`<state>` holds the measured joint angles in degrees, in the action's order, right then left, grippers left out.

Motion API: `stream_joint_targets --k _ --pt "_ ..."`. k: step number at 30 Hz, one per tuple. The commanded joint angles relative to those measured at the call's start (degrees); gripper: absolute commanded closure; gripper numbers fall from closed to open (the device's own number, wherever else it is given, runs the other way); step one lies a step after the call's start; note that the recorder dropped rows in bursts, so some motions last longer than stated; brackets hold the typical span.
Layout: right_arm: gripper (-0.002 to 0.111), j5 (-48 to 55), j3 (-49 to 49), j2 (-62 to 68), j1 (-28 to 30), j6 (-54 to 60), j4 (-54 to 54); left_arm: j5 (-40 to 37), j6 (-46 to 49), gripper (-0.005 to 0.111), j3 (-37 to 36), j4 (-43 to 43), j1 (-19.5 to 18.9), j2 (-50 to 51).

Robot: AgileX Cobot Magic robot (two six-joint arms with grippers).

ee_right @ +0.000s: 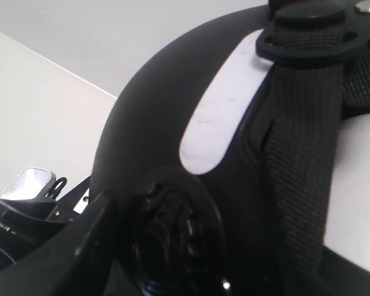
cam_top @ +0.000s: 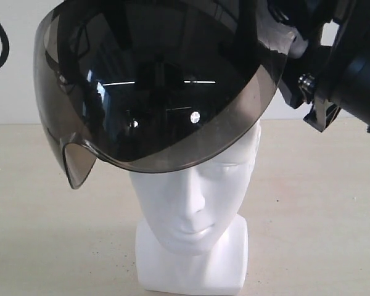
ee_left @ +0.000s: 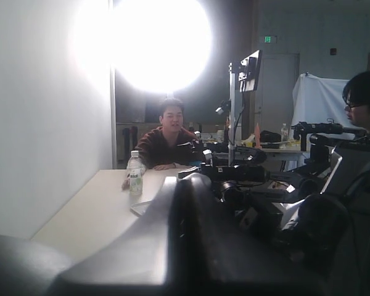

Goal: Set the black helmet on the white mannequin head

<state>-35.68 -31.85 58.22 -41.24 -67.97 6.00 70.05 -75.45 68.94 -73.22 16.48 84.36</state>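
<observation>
The black helmet [cam_top: 160, 80] hangs tilted over the white mannequin head [cam_top: 191, 203]. Its smoky visor covers the forehead and eyes, while nose, mouth and neck base show below. My right gripper [cam_top: 287, 46] is at the helmet's right side, shut on the rim by the visor pivot. Up close, the right wrist view has the black shell [ee_right: 148, 123], a woven strap [ee_right: 302, 154] and the white head [ee_right: 357, 197] inside, with my right gripper [ee_right: 129, 246] at the pivot. My left gripper [ee_left: 191, 246] is shut on nothing, and its fingers fill the lower left wrist view, dark and blurred.
The head stands on a beige table [cam_top: 49, 216] before a pale wall. In the left wrist view a bottle [ee_left: 134, 172] stands far down the table. A camera rig [ee_left: 246, 172], two people and a bright lamp lie beyond.
</observation>
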Motion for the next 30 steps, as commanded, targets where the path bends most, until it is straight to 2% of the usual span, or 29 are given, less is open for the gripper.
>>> stream_joint_targets --k 1,10,16,23,24,26,27,29,30 --pt "0.108 14.3 1.1 0.7 -0.6 9.5 12.2 -9.5 -3.1 0.102 -2.9 -19.3 0.2 5.1" --pt "0.108 15.3 1.1 0.7 -0.6 9.6 12.6 -9.0 -3.8 0.102 -3.0 -20.3 0.6 5.1" --pt "0.108 18.9 1.1 0.0 -0.6 10.6 12.8 -10.9 -4.2 0.102 -3.0 -21.9 2.8 5.1" --pt "0.108 24.8 1.1 -5.5 -0.6 11.8 13.0 -11.4 -4.5 0.102 -3.0 -22.1 3.1 5.1" --pt "0.106 26.2 1.1 -6.3 -0.6 11.9 13.0 -11.4 -4.5 0.102 -3.0 -22.1 3.1 5.1" --pt "0.091 29.3 1.1 -7.9 -0.6 11.9 13.0 -11.4 -4.7 0.102 -3.0 -22.1 3.1 5.1" --pt "0.078 30.4 1.1 -8.5 -0.6 11.9 13.0 -11.4 -4.7 0.102 -3.0 -22.1 3.1 5.1" --pt "0.061 31.0 1.1 -8.5 -0.6 11.9 12.6 -11.6 -4.9 0.102 -3.0 -22.1 3.1 5.5" --pt "0.059 31.0 1.1 -8.5 -0.6 11.9 12.4 -11.9 -5.5 0.102 -3.0 -22.1 3.1 5.8"
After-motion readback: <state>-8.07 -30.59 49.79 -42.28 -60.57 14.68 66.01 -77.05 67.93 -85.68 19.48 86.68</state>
